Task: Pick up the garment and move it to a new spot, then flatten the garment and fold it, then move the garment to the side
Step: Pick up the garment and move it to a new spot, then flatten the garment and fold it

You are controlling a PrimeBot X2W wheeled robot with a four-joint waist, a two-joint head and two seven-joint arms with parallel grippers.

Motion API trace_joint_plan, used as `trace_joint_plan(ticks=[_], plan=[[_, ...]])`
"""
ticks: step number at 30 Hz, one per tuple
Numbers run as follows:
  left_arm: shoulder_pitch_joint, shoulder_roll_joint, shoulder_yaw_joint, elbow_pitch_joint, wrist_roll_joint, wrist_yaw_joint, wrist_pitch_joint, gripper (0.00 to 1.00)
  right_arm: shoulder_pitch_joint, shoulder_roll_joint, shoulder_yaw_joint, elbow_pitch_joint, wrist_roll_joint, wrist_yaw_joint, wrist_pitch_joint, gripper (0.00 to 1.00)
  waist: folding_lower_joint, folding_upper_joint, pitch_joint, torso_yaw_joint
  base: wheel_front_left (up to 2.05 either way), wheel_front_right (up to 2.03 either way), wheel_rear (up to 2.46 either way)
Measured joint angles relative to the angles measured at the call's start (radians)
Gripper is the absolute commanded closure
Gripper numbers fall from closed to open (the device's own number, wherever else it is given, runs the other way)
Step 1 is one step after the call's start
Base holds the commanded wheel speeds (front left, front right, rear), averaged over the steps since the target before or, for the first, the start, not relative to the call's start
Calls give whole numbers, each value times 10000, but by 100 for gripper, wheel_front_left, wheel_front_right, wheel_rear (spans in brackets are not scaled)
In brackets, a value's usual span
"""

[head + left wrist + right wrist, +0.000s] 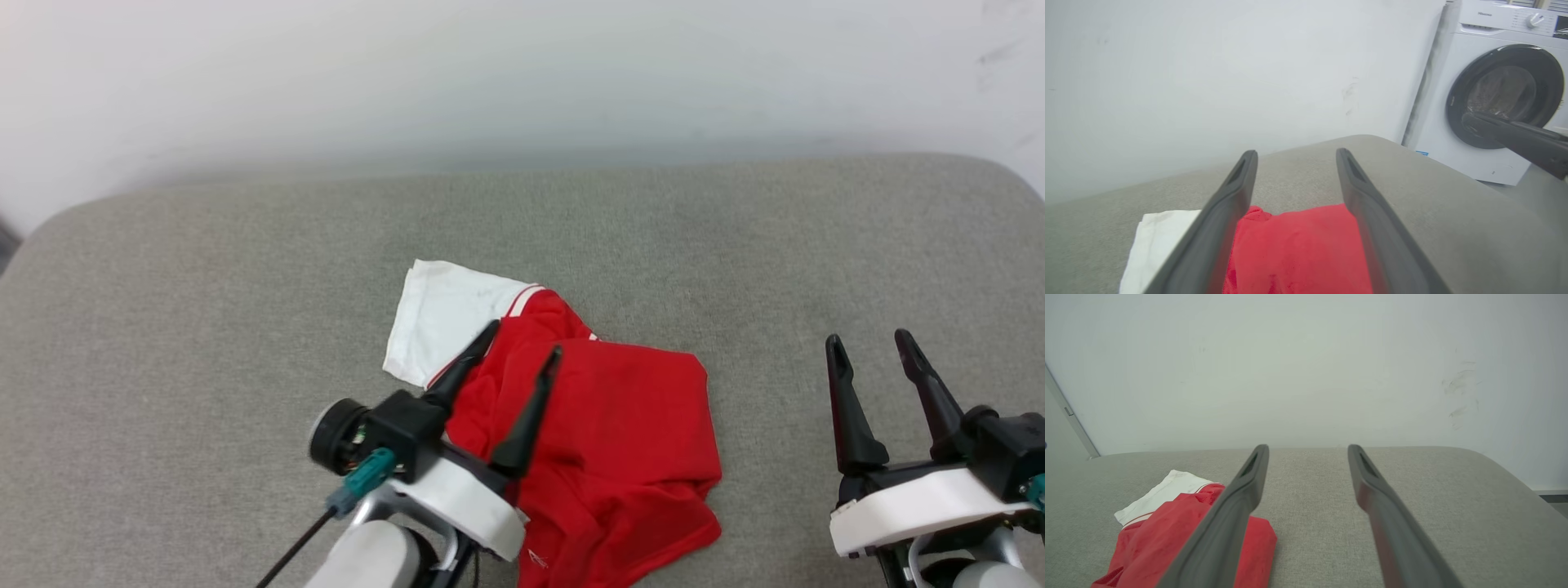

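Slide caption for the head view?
Open left gripper over the crumpled red garment on grey cushion; open right gripper apart.

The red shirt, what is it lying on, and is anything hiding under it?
The red shirt lies crumpled on the gray cushion. One white sleeve sticks out flat. The open left gripper is over it. Anything beneath the bunched red folds is covered, so I cannot tell.

Soft, even, bright light, without glare.
Shadows were faint, only a thin dark rim under the garment's [637, 425] right edge. In both wrist views the fingers [1208, 261] blurred near the lens. The wall [522, 73] looked hazy in the head view; the washing machine [1494, 102] leaned at the left wrist view's edge.
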Motion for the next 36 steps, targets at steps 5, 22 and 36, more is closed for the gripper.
trace_joint_plan(ticks=[5,22,36], plan=[[463,270,1058,-140,-196,786,-171,0,327,0,-48,-38,8,0,174,0,0,0,-481,157,0,0,0],[2510,1344,3325,-734,-259,1701,-276,0,779,0,-107,-280,-111,0,535,0,-1,0,-904,259,0,0,0],[2341,1172,3101,-1005,58,1547,-276,0,784,-88,-882,182,236,0,2502,0,0,0,-689,578,0,0,0]])
